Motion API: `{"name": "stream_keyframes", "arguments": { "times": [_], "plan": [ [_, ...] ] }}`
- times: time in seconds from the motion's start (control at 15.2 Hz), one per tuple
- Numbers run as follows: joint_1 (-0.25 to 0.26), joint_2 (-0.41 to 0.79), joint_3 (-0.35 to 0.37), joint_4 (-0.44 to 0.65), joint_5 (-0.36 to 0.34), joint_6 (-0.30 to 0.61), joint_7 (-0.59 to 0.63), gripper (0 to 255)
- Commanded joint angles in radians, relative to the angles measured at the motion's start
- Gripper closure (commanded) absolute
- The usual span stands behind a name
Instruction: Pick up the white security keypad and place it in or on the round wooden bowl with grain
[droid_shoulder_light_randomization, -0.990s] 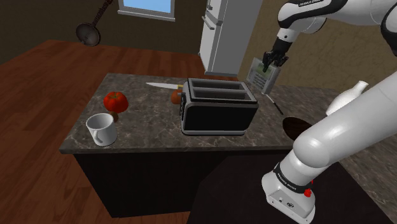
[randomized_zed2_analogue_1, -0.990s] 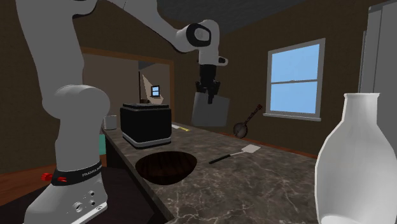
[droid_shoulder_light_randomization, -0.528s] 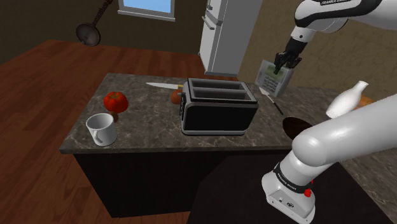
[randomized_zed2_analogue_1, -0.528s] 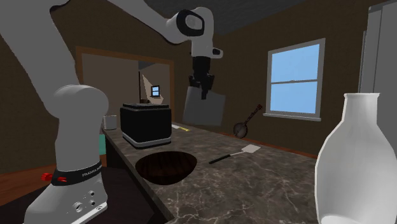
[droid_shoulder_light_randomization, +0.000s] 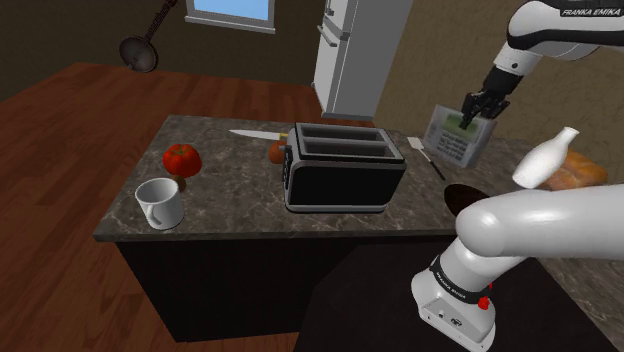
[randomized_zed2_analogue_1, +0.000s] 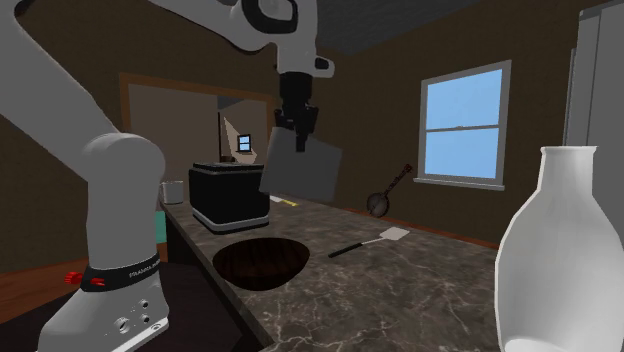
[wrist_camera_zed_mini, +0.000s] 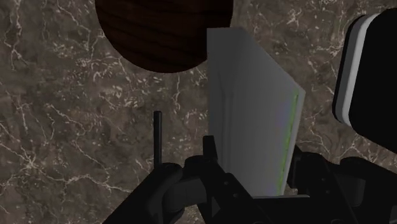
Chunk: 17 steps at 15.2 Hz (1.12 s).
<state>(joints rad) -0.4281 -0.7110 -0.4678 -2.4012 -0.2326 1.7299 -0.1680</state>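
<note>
One white keypad (droid_shoulder_light_randomization: 457, 137), clasped in the fingers (wrist_camera_zed_mini: 210, 156), moved from by the toaster (droid_shoulder_light_randomization: 345, 165) to nearly above the wooden bowl (droid_shoulder_light_randomization: 458, 198); lowering next.

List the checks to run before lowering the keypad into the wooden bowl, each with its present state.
1. Grip: the gripper clasps the keypad by one edge, off the counter: ok.
2. Inside of the wooden bowl empty: ok.
3. The keypad centred over the bowl: not ok; in the wrist view the bowl sits off to one side of it.
4. The spatula lies apart from the bowl: ok.
5. Clearance to the white bottle: ok.
</note>
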Motion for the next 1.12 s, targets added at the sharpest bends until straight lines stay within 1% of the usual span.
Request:
{"name": "stream_keyframes", "arguments": {
  "times": [0.0, 0.4, 0.73, 0.79, 1.06],
  "plan": [
    [-0.032, -0.074, 0.002, -0.032, -0.024, -0.041, -0.015, 255],
    [-0.132, -0.269, -0.009, -0.087, -0.09, -0.179, -0.089, 255],
    [-0.213, -0.408, -0.03, -0.097, -0.149, -0.304, -0.173, 255],
    [-0.22, -0.418, -0.033, -0.097, -0.154, -0.314, -0.18, 255],
    [-0.231, -0.438, -0.053, -0.155, -0.174, -0.275, -0.179, 255]
  ]
}}
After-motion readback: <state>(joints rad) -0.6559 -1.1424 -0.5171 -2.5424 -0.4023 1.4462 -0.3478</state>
